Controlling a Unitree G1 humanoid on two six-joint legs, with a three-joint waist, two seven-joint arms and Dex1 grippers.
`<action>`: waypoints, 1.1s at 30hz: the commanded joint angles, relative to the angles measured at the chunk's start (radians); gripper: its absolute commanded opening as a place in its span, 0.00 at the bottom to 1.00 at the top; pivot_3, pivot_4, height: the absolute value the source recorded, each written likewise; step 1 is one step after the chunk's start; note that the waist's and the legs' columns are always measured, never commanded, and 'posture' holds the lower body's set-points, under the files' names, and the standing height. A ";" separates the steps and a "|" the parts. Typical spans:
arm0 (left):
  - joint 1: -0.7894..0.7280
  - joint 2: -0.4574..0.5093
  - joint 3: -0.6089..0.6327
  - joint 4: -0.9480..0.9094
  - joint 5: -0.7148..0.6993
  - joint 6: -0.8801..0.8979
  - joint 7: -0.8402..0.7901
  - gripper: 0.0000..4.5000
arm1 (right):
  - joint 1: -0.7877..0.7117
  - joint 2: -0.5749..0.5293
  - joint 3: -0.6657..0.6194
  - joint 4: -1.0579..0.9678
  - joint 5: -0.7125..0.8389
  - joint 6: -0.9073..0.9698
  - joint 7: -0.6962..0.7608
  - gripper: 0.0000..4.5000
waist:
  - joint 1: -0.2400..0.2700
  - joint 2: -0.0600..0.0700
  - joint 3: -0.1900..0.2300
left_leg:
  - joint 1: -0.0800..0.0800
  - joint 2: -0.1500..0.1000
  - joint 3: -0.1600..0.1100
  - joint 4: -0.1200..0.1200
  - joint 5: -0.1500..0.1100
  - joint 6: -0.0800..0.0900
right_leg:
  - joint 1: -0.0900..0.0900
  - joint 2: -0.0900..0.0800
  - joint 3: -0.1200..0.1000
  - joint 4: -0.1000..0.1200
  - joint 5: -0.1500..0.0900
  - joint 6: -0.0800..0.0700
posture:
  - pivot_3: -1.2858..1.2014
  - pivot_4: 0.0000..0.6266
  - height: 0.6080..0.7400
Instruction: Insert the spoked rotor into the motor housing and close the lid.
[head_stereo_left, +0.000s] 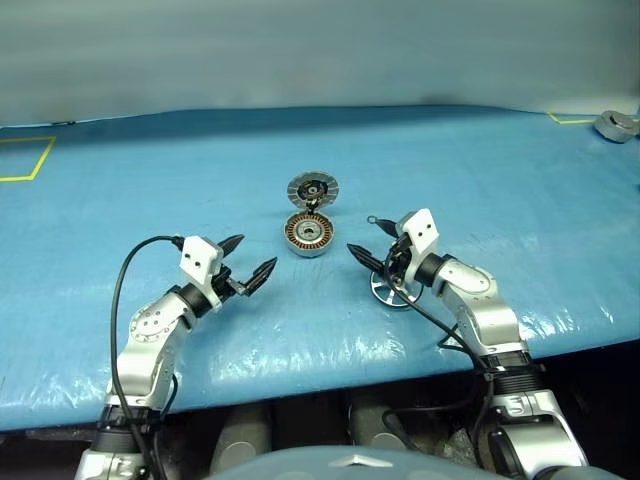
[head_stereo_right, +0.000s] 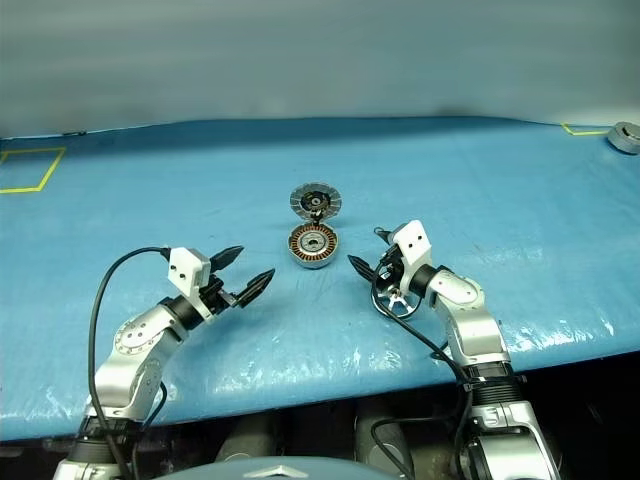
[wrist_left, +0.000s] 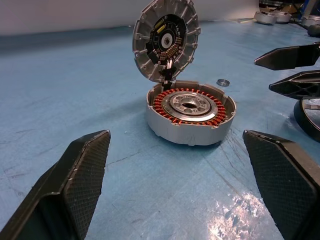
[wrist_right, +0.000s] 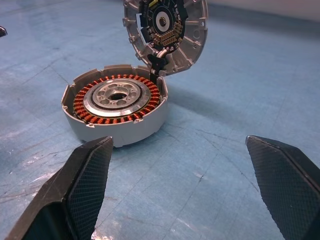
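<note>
The motor housing (head_stereo_left: 309, 234) sits mid-table, lid (head_stereo_left: 313, 189) propped open at its 12 o'clock. The spoked rotor (head_stereo_left: 388, 291) lies under the right gripper (head_stereo_left: 367, 241), at the housing's 4 o'clock. Both grippers' jaws stand apart, empty; left gripper (head_stereo_left: 247, 259) waits. Best pinch the rotor's rim, keeping it level.

One motor housing (head_stereo_left: 309, 234), one lid (head_stereo_left: 313, 189), one spoked rotor (head_stereo_left: 388, 291), two hands.

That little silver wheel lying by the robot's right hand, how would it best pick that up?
Probably by its thick rim, coming down from above. The spoked wheel lies flat on the blue table, partly under the open right gripper, so its edge offers little to pinch from the side. One finger through a gap between spokes and one outside the rim should hold it level for the open motor housing.
</note>
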 joint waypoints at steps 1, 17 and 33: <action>-0.016 0.002 -0.001 -0.015 0.011 -0.022 0.002 1.00 | -0.006 -0.006 -0.009 -0.008 0.010 -0.025 0.009 0.99 | 0.000 0.000 0.000 | 0.000 0.000 0.000 0.000 0.000 0.000 | 0.000 0.000 0.000 0.000 0.000 0.000 | 0.52 0.24 1.00; -0.018 -0.001 -0.012 0.013 0.034 -0.056 -0.003 1.00 | -0.012 -0.004 -0.013 0.013 0.014 -0.045 0.019 0.99 | 0.000 0.000 0.000 | 0.000 0.000 0.000 0.000 0.000 0.000 | 0.000 0.000 0.000 0.000 0.000 0.000 | 0.52 0.24 1.00; -0.049 0.033 -0.032 0.035 0.060 -0.055 -0.026 1.00 | -0.004 0.002 -0.015 0.013 0.013 -0.059 0.014 0.99 | 0.000 0.000 0.000 | 0.000 0.000 0.000 0.000 0.000 0.000 | 0.000 0.000 0.000 0.000 0.000 0.000 | 0.52 0.24 1.00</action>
